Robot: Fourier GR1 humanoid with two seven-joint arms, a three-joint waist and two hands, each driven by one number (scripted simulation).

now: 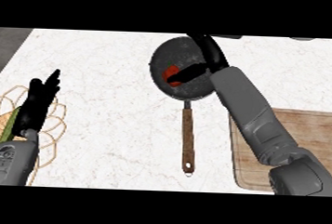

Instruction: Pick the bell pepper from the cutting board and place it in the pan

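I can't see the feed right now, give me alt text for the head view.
The right hand is over the dark pan, fingers round the red bell pepper inside it. The cutting board sits at the right, partly under the forearm. The left hand rests open at the left edge.

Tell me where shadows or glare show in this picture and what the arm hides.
Head view: even, soft light, with no glare on the marble counter; the pan is dark and speckled; the right hand reaches over it, its fingers half covering the red bell pepper; the right forearm hides part of the cutting board; the left hand rests open at left.
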